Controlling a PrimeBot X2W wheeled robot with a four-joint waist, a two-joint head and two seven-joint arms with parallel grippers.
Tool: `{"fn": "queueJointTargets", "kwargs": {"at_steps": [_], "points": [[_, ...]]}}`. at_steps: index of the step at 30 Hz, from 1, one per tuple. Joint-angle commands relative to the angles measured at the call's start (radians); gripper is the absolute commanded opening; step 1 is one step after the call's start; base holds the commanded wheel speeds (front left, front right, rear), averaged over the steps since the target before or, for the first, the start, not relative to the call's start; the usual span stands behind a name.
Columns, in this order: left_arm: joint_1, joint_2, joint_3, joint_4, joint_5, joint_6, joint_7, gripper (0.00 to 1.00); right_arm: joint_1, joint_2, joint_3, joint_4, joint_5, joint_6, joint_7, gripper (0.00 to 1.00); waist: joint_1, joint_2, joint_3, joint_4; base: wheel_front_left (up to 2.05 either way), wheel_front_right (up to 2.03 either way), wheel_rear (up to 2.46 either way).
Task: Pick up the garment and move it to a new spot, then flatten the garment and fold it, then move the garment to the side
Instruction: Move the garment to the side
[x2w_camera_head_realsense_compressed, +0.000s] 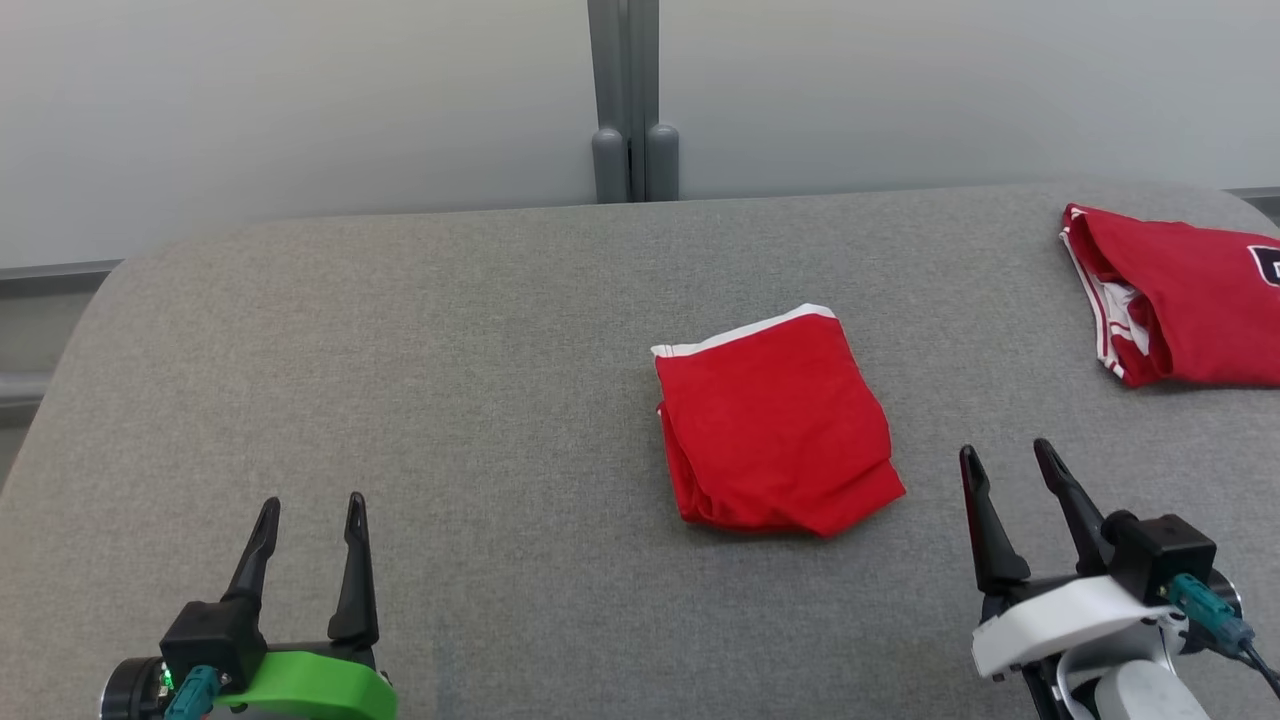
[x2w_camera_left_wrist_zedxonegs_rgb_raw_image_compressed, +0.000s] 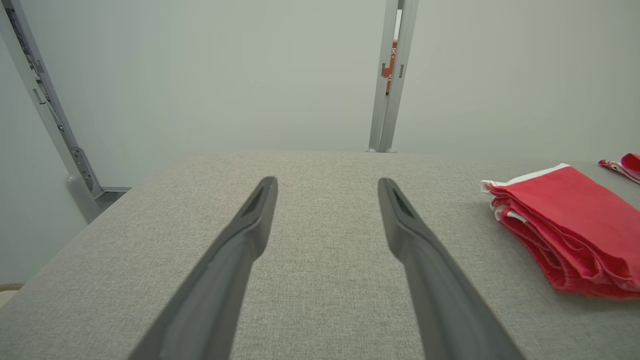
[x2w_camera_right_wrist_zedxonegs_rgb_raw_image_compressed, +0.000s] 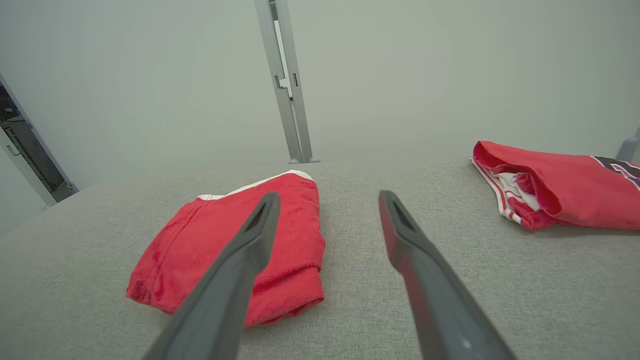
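At the near edge of the grey woven fabric table top (x2w_camera_head_realsense_compressed: 400, 350), the left gripper (x2w_camera_head_realsense_compressed: 311, 500), with a green part at its base, hovers at the lower left. Its two long dark fingers are spread apart and there is nothing between them. In the left wrist view only bare grey fabric lies between the two fingers. The right gripper (x2w_camera_head_realsense_compressed: 1005, 449), with a white part at its base, is at the lower right. Its fingers also stand apart and hold nothing, and they point a little to the left.

Further in, near the middle of the table, lies the folded red garment with a white band on its far edge (x2w_camera_head_realsense_compressed: 775, 425). It lies flat as a compact, almost square bundle, and its layered folds show on the left and the near side. It is just beside the right gripper, to that gripper's left, but not touching it, and it is well apart from the left gripper.

Still further, at the far right of the table, lies a second red garment with white striped trim and a dark patch (x2w_camera_head_realsense_compressed: 1190, 300), well apart from the first one.

Behind the table stands a grey metal post (x2w_camera_head_realsense_compressed: 632, 100) between pale wall panels (x2w_camera_head_realsense_compressed: 300, 100).
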Motion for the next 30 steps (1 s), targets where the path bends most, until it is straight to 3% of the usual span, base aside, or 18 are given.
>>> {"fn": "queueJointTargets", "kwargs": {"at_steps": [1,14,30], "points": [[-0.006,0.003,0.000,0.002,-0.009,0.000,-0.002,1.00,-0.029,-0.006,0.007,0.007,-0.003,0.000,-0.003,1.00,0.0000,0.0000,0.002,0.002,0.00,0.00,0.00],[-0.051,0.003,-0.034,0.003,-0.020,0.006,-0.002,1.00,-0.338,-0.082,0.112,0.199,0.004,0.000,-0.003,1.00,0.0000,0.0000,0.080,0.073,0.00,0.00,0.00],[-0.128,0.003,-0.087,0.006,-0.033,0.020,-0.002,1.00,-0.559,-0.119,0.188,0.640,0.043,0.000,0.017,1.00,0.0000,0.0000,0.203,0.168,0.00,0.00,0.00]]}}
